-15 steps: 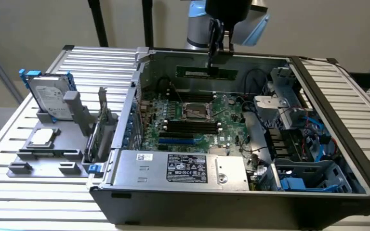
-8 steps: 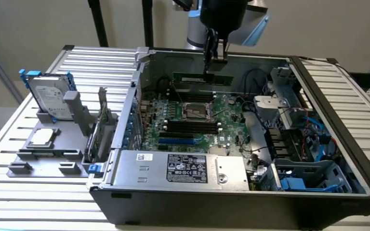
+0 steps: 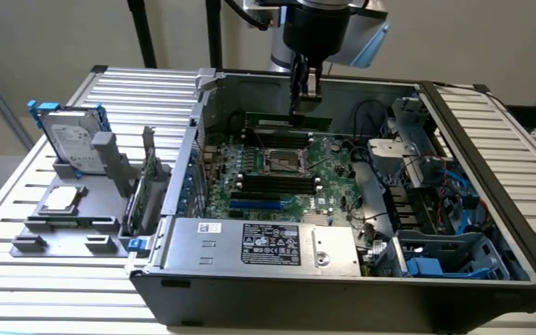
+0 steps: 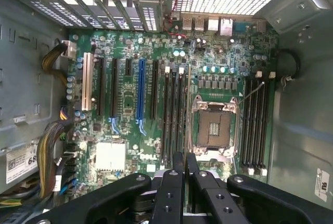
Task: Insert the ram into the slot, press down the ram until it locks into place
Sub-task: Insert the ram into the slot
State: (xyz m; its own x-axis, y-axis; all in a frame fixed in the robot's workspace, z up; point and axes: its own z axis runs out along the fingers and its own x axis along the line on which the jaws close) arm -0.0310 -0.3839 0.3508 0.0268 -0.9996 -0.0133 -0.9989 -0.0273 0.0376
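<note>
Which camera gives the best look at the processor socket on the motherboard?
The wrist view: the processor socket is seen straight from above, its frame and contact field plain. The exterior view shows it at a slant.

In the exterior view the arm [image 3: 319, 24] runs off the top edge. The gripper [image 3: 306, 105] covers part of the ram [image 3: 273, 123]; contact between them cannot be told. The power supply label [image 3: 270, 244] is too small to read.

Ram [image 3: 289, 123] green; slot [image 4: 169, 115] black; motherboard [image 4: 128, 102] green; hand [image 4: 184, 157] black; expansion slot [image 4: 140, 91] blue.
</note>
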